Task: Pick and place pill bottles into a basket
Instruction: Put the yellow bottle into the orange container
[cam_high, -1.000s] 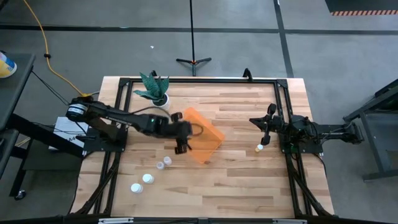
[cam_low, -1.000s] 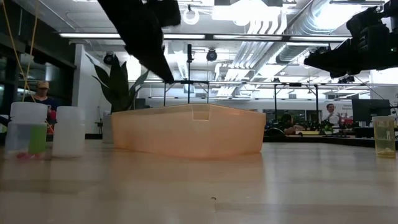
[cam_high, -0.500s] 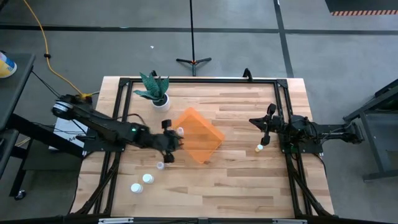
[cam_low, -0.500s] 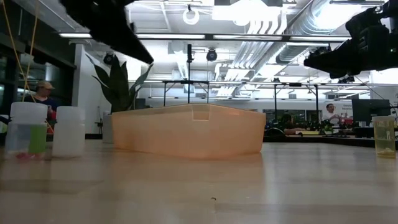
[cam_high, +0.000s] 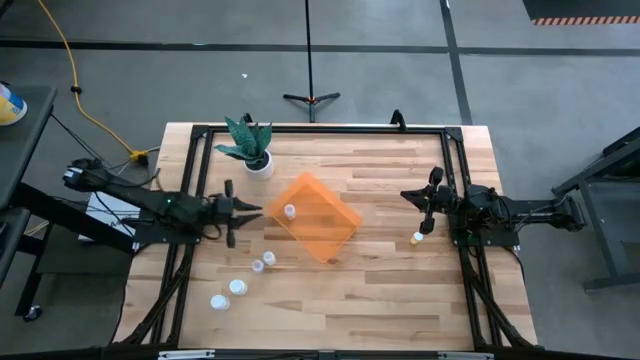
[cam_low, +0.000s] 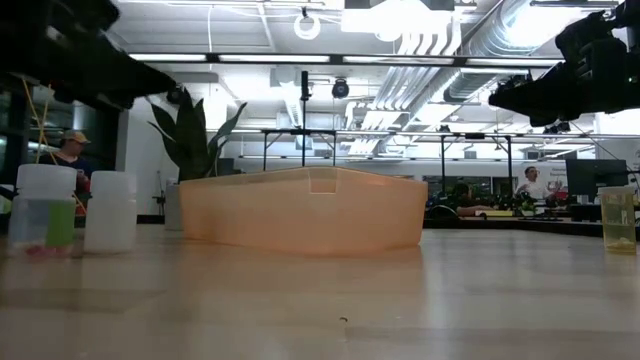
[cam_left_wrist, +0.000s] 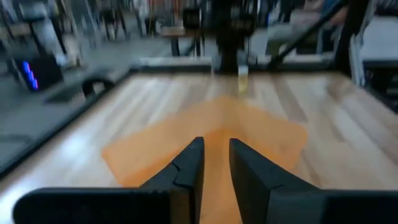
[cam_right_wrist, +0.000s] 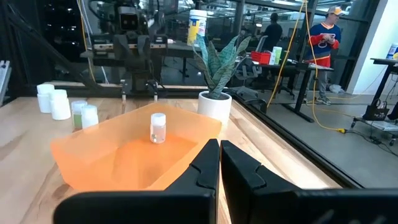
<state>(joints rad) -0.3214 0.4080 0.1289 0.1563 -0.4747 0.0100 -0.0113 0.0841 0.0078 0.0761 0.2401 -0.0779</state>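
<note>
My left gripper (cam_high: 243, 208), nearly closed and empty, hovers by the table's left edge; four loose pill bottles (cam_high: 258, 266) stand toward the front-left corner, nearer it than my right gripper (cam_high: 408, 195)

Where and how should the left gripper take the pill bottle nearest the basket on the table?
Probably around its cylindrical body below the cap, coming straight down. That pill bottle stands upright, just off the basket's near-left edge, with another bottle close beside it, so the fingers should straddle it crosswise to that neighbour. The left gripper sits left of the basket.
</note>
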